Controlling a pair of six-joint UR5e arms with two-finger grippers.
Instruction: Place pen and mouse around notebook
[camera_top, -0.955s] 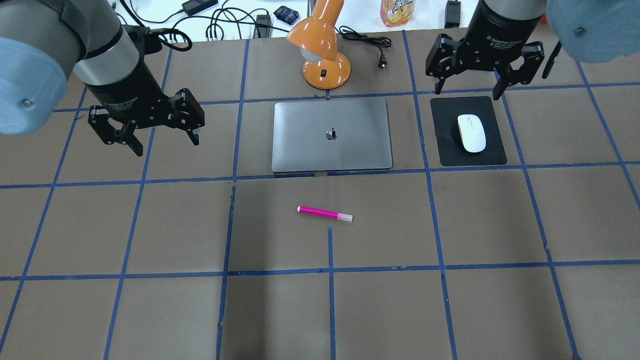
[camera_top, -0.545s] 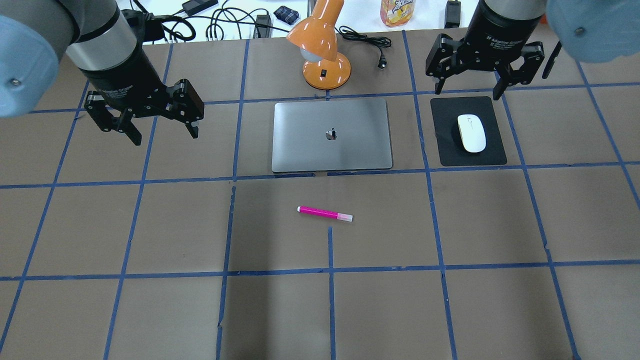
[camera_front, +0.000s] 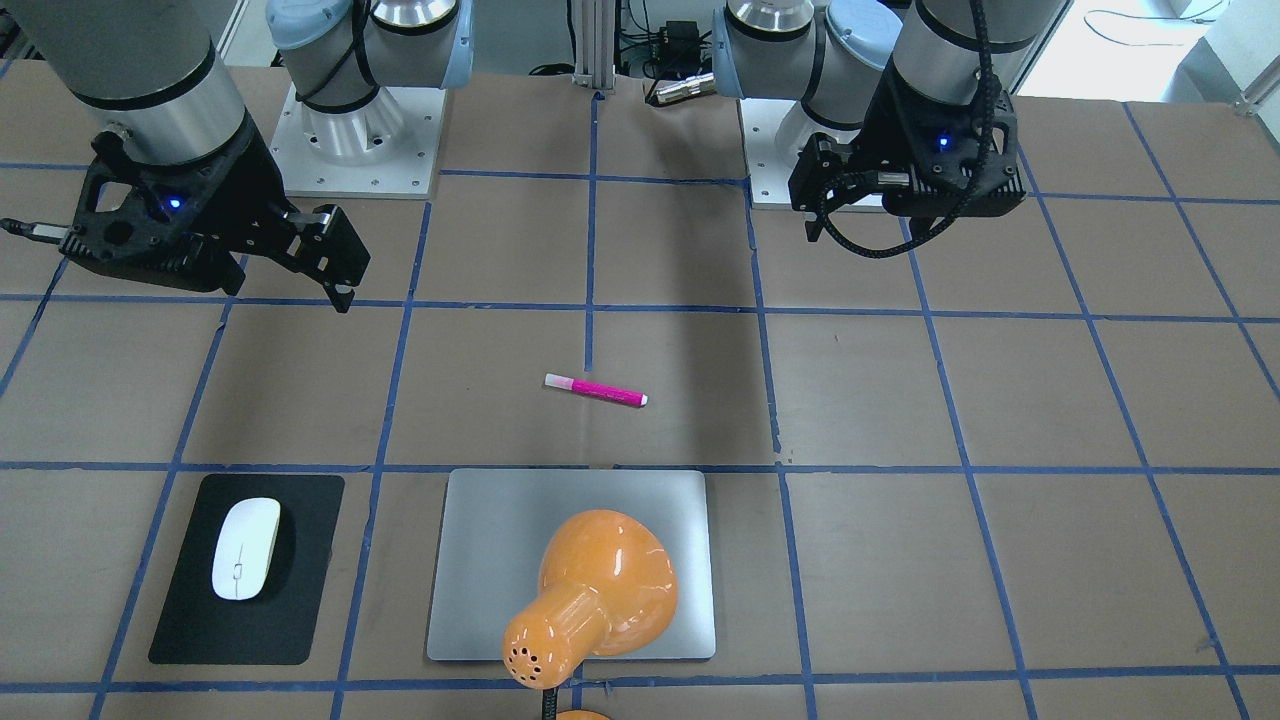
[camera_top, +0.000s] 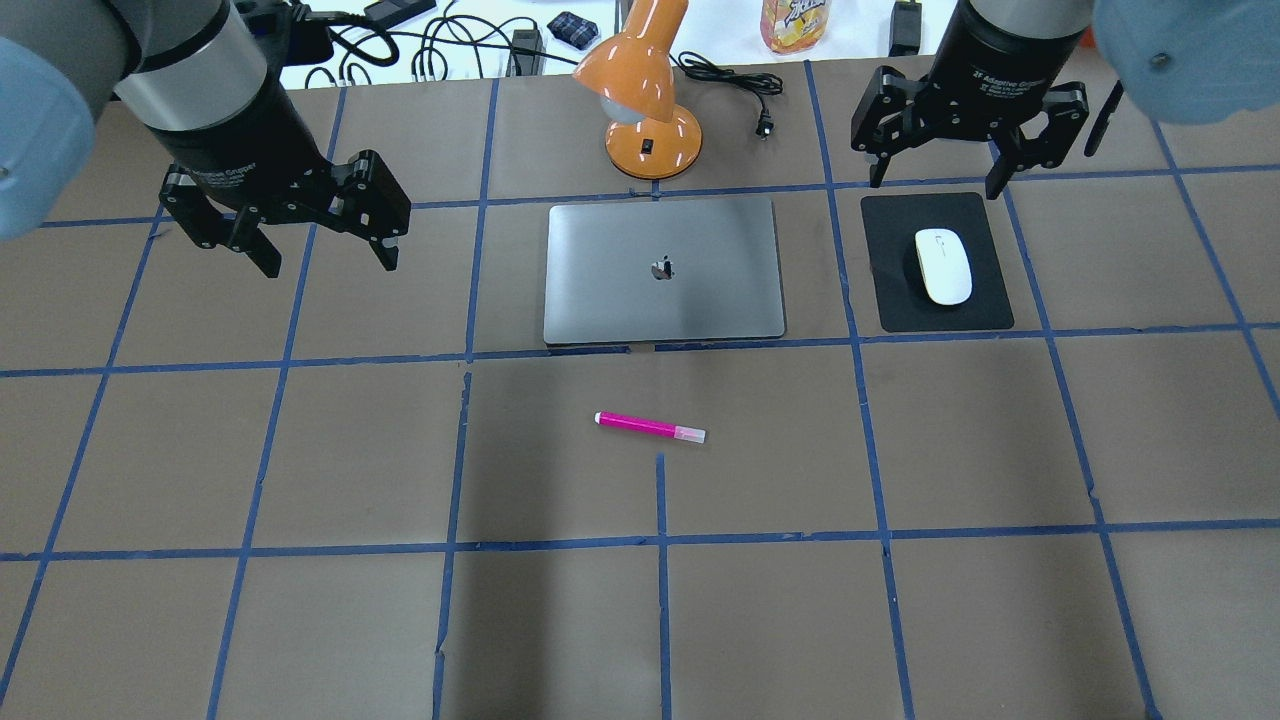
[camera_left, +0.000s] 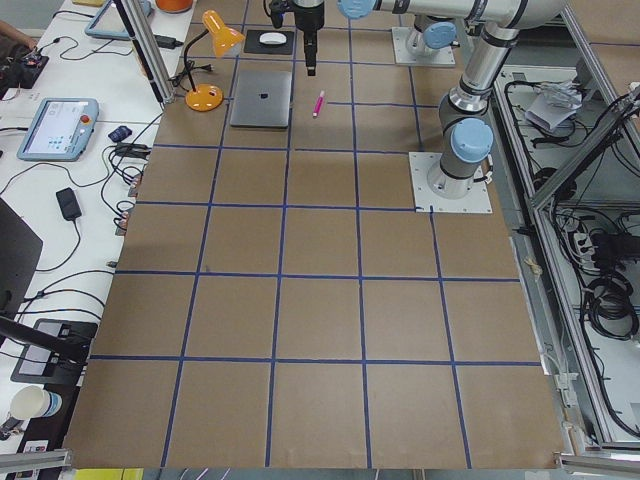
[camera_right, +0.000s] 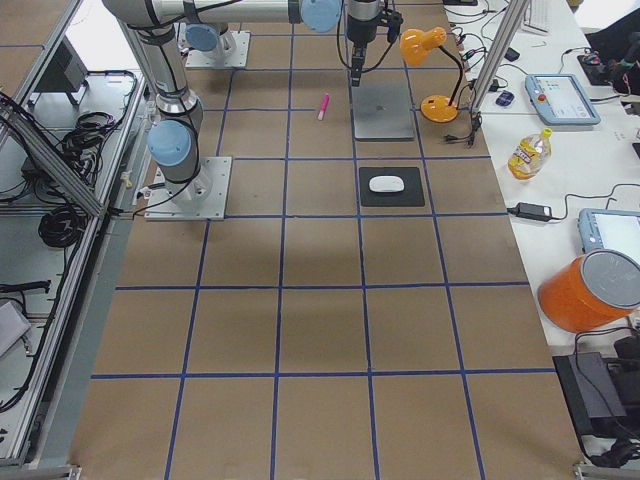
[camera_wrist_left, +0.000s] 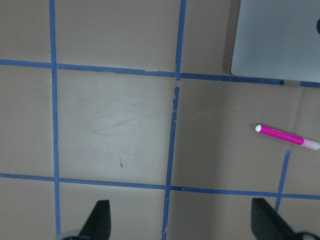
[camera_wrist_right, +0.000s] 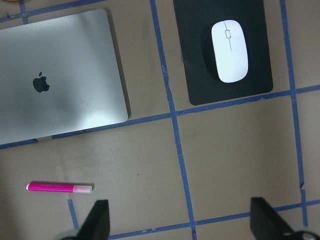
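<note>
brown blue-taped table (camera_top: 300, 450) holds notebook (camera_top: 662, 270), pen (camera_top: 650, 427); left gripper (camera_top: 330, 266), right gripper (camera_top: 936, 185) spread wide.

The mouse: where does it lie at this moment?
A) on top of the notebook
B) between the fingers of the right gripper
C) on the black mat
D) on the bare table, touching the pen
C: the mouse rests flat on the black mat, which lies beside the notebook and apart from it.

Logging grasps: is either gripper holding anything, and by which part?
Nothing is held. Left gripper and right gripper hang open; the pen lies on the table, the mouse on the black mat.
</note>
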